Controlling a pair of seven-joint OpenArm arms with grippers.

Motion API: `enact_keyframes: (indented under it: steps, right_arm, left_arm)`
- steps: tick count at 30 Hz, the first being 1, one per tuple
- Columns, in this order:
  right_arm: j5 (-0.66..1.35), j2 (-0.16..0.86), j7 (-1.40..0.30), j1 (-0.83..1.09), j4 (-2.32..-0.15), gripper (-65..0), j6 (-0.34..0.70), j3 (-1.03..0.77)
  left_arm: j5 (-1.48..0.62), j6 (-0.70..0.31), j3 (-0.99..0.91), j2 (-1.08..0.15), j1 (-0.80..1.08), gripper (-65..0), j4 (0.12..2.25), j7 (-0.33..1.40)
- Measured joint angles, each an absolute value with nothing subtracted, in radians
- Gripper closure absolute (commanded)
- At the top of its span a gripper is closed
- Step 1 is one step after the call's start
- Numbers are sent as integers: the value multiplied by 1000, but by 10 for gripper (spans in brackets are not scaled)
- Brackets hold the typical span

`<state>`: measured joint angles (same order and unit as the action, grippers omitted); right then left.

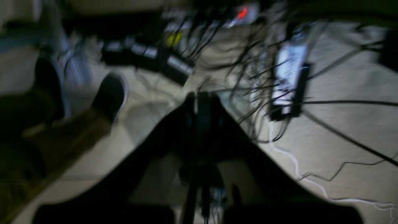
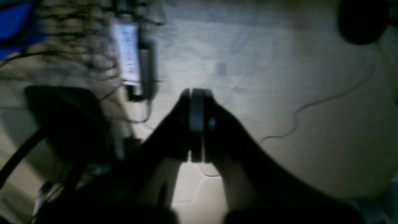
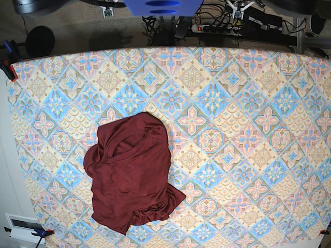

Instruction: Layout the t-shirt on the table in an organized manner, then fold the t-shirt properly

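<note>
The dark maroon t-shirt [image 3: 132, 178] lies crumpled in a heap on the near left part of the table [image 3: 248, 129], which wears a pastel diamond tile cloth. No arm reaches over the table in the base view. In the left wrist view my left gripper [image 1: 199, 93] is shut with nothing in it, pointing at the floor beyond the table. My right gripper [image 2: 196, 91] is also shut and holds nothing, over bare floor. Both wrist views are blurred and neither shows the t-shirt.
Tangled cables and a power strip [image 1: 289, 77] lie on the floor, and a person's shoe [image 1: 108, 93] shows at the left. A black rounded base [image 2: 62, 118] sits near the right gripper. Clamps [image 3: 8, 64] grip the table's corners.
</note>
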<state>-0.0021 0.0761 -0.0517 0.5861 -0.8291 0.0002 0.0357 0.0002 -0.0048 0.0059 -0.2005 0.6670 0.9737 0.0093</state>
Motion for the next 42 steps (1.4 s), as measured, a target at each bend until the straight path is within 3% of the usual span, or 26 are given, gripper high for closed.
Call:
enact_keyframes:
  steps: [8,15,20,27,32,38,42]
  right_arm:
    - [1,109,-56,789,-1187,0,-12,25]
    - [3,91,-90,936,-1488,0,5,10]
    - [112,109,-183,978,-1771,0,-14,-68]
    - [155,99,-289,1005,-1990,0,-2,-55]
    - [154,101,-318,999,-1988,-1,-4,-54]
    - [146,104,-300,855,-1992,-1,2,52]
    - [146,182,-313,804,-1990,-1,-3,120]
  left_arm:
    - [-3,1,0,-267,883,-3,1372,28]
    - [-4,1,1,-270,971,-3,1728,231]
    - [-6,-1,1,-271,984,-3,1907,307]
    - [-3,0,0,-271,975,-3,2011,338]
    - [-4,-1,0,-271,907,-4,2016,348]
    - [-4,-4,1,-271,818,-4,2017,350]
    - [-4,0,2,-266,738,-4,2017,350]
